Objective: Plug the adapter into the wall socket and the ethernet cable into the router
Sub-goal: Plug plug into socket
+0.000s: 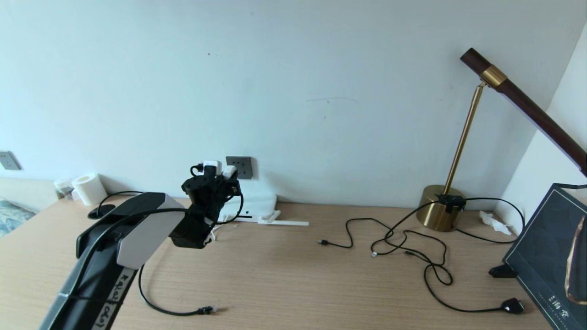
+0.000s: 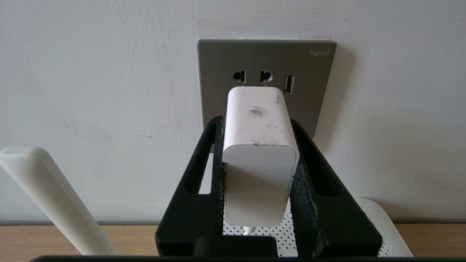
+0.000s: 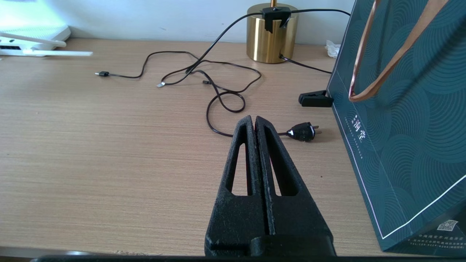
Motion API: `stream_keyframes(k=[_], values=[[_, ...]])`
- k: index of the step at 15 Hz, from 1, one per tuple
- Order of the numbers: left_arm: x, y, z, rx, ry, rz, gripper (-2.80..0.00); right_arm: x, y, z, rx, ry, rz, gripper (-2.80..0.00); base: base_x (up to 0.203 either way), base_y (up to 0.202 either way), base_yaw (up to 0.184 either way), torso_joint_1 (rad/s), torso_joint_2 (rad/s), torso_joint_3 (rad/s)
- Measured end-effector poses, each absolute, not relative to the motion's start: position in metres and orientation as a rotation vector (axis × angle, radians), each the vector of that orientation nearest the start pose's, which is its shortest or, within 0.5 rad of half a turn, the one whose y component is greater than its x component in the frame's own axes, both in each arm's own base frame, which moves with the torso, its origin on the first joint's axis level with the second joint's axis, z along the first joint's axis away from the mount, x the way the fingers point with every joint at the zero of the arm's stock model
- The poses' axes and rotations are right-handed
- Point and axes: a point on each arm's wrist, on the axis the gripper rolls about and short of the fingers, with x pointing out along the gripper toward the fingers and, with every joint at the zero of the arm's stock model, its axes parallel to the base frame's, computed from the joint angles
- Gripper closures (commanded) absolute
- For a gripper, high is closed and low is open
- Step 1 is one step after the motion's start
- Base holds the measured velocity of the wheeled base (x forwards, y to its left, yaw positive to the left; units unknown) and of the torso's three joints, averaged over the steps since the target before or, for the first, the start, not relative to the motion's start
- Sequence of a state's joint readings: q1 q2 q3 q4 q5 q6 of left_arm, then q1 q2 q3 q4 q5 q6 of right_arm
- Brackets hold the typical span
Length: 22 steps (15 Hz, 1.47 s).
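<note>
Left wrist view puts the adapter [image 2: 259, 156] right between the left gripper [image 2: 256, 125] fingers, black pads clamped on both its sides, so the gripper is gripping the adapter. Its long axis runs straight toward the wall, prong end forward, flat back face toward the camera. The thin white cord leaves the back end, just a stub showing. Front end is still a little short of the wall socket [image 2: 266, 62], just below the row w/ two round holes and a USB slot. Scuff marks on the adapter's top face.

Under the gripper lies the router [image 2: 378, 225], white w/ perforated top, against the wall on the wooden desk [image 1: 293, 284]. One white antenna [image 2: 54, 203] leans up tilted beside it.

From the head view, the left arm reaches up toward the socket [image 1: 239, 167] at the back of the desk. The ethernet cable [image 1: 156, 306] loops on the desk near the arm, clear-clip tip pointing right, well apart from the router [image 1: 257, 204].

Right gripper [image 3: 255, 122] hangs low over the desk, fingers pressed together, holding nothing. Near it: a chunky black plug [image 3: 301, 131], a dark teal paper bag [image 3: 404, 120], a brass lamp base [image 3: 271, 36], thin black cables [image 3: 218, 78] tangled between.
</note>
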<state>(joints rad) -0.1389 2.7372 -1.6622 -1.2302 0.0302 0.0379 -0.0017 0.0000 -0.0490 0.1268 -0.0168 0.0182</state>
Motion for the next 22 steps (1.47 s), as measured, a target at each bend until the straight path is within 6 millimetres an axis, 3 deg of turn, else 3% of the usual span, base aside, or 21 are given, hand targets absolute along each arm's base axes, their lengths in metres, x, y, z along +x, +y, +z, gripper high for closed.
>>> stream_keyframes(k=[22], values=[[0.5298,-0.0732,0.0113,0.026,-0.141,-0.107,0.0,-0.027,-0.0003,0.0757,0.018,0.079,-0.019,0.0,0.0,0.0,0.0,0.0,0.0,0.0]])
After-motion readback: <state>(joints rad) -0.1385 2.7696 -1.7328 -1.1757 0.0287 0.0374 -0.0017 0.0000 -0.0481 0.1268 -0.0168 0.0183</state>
